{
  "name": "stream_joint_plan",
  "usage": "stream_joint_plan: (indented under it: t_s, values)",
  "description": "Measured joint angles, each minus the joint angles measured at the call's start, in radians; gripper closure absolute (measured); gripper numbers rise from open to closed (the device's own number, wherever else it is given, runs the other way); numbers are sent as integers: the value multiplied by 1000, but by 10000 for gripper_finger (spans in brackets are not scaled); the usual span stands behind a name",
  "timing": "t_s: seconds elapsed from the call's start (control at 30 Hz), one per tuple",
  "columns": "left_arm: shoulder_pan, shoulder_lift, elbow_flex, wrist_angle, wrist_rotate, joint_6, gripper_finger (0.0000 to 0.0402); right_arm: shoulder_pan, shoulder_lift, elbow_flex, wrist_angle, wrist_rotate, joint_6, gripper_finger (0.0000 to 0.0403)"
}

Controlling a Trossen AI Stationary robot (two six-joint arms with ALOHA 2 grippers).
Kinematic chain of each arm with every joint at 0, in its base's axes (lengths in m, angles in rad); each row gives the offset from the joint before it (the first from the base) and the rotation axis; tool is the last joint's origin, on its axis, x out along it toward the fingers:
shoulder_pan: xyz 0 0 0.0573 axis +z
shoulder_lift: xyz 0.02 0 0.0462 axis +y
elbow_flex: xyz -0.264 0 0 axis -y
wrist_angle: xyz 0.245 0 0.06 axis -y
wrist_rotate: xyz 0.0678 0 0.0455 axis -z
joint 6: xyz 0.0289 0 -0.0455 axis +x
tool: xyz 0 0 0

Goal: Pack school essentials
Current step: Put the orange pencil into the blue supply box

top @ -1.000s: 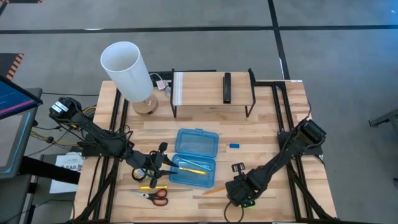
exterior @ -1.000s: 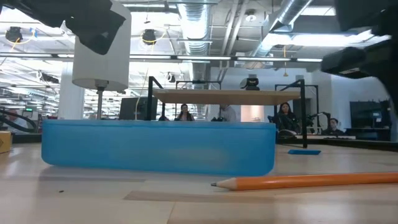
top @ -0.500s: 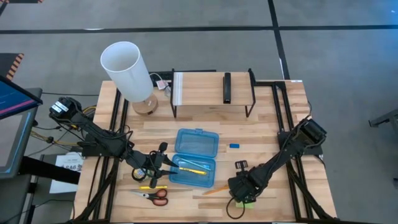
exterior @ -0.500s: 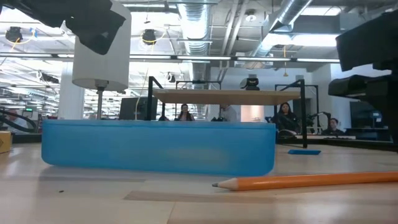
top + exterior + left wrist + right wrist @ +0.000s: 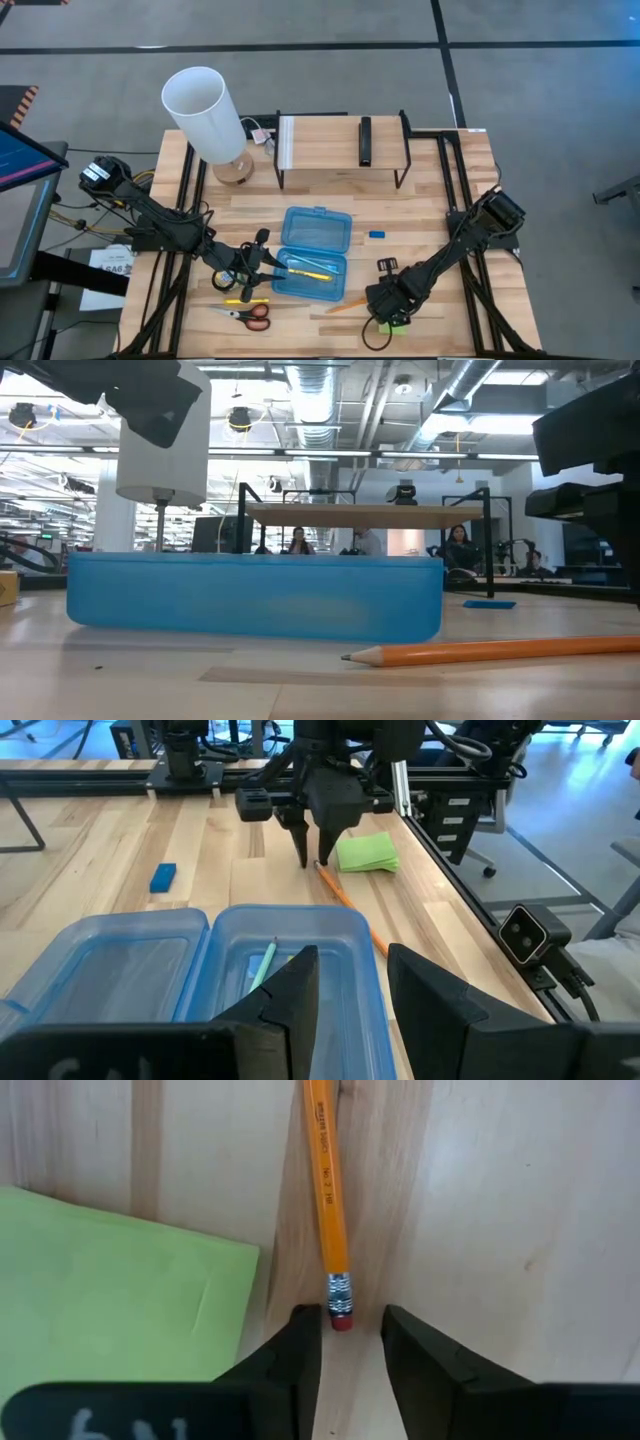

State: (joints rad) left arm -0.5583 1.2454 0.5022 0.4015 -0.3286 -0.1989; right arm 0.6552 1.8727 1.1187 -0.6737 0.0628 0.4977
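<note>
The orange pencil [image 5: 345,305] lies flat on the table near the case's near right corner, its eraser end [image 5: 341,1318] beside the lime-green sticky-note pad [image 5: 110,1280]. My right gripper [image 5: 348,1350] points down, open, with a finger on either side of that eraser end; I see no contact. My left gripper [image 5: 350,960] hovers open over the open blue case [image 5: 315,252], which holds a yellow pencil [image 5: 310,268] and a green pencil [image 5: 262,965]. The red-handled scissors [image 5: 248,313] and another yellow pencil [image 5: 246,300] lie left of the case. The blue eraser [image 5: 376,235] lies to its right.
The tall white lamp [image 5: 205,115] stands at the table's far left. A black-framed wooden rack [image 5: 340,150] sits along the far edge. Bare wood lies between the case and the rack. People sit in the room behind the table.
My right gripper has come down toward the eraser end of the orange pencil and has kept its fingers apart. The pencil, the case and the left arm have stayed where they were.
</note>
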Motion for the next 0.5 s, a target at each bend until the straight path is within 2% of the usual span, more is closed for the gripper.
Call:
stream_joint_plan:
  t_s: [0.5]
  values:
    - [0,0,0,0,0,0,292,0,2,0,21,-10,19,268]
